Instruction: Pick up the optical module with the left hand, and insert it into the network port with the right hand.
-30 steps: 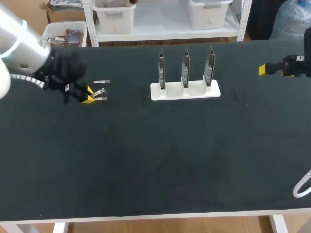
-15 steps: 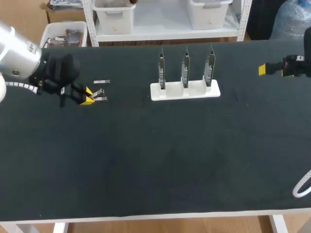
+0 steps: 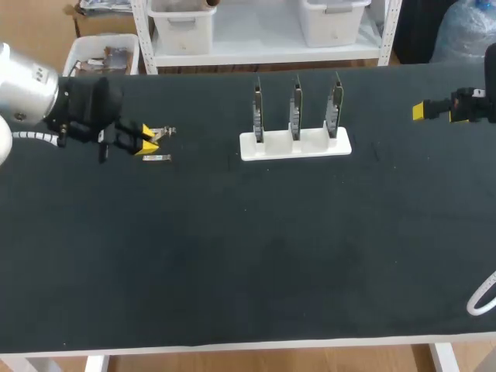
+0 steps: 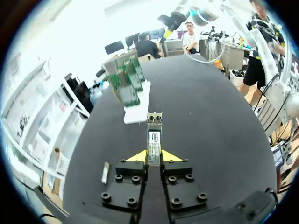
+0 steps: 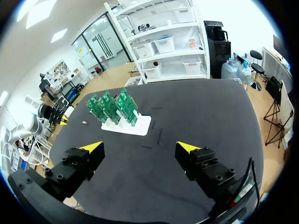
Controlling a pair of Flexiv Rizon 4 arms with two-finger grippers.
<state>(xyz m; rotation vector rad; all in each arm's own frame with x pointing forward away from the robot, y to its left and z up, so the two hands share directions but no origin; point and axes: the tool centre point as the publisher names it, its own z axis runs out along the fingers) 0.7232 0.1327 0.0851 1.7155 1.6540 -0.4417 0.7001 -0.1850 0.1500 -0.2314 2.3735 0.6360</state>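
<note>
- Optical module (image 4: 154,140) is clamped between the two yellow tips of the left gripper (image 4: 154,156), over the far left part of the black table (image 3: 232,256). The left arm (image 3: 31,97) comes in from the left edge with its wrist tilted halfway down and its fingers aimed to the right.
- Its long axis lies in line with the fingers. The free metal end juts ahead of them, pointing toward the white stand (image 3: 294,145).
- A second module (image 3: 157,157) lies flat on the table just beside the gripper, on the near side, not touching it.
- The stand sits in the middle of the table's far half, carrying three circuit boards (image 5: 112,106) upright on edge in a row. Only bare tabletop lies between them and the held module.
- The right gripper (image 5: 140,147) hovers at the far right edge, fingers spread wide with nothing between them, facing the stand from well away.
- A loop of white cable (image 3: 482,294) shows at the table's right edge, on the near side.
</note>
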